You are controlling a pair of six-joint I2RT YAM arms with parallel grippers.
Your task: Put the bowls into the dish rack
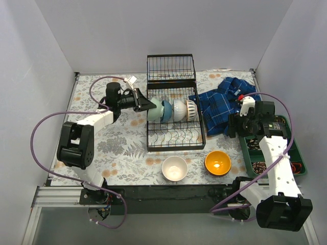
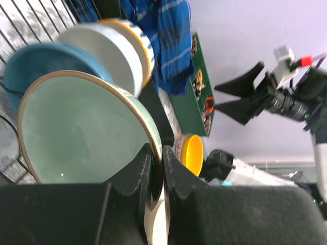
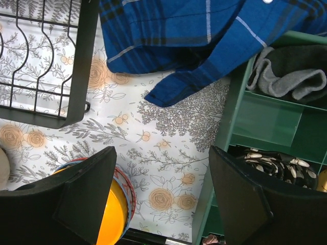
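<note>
left end effector [image 2: 157,168] pinching rim of pale green bowl [image 2: 82,132], at left end of the row in dish rack [image 1: 173,148] | rack mid floral-print bench [image 1: 127,148] | right end effector [image 3: 161,194] jaws wide, empty, near right edge | plain white walls [image 1: 102,30] on three sides

A row of bowls [image 1: 172,110] stands in the dish rack [image 1: 176,148]; two bowls [image 1: 174,168] lie before it.
</note>
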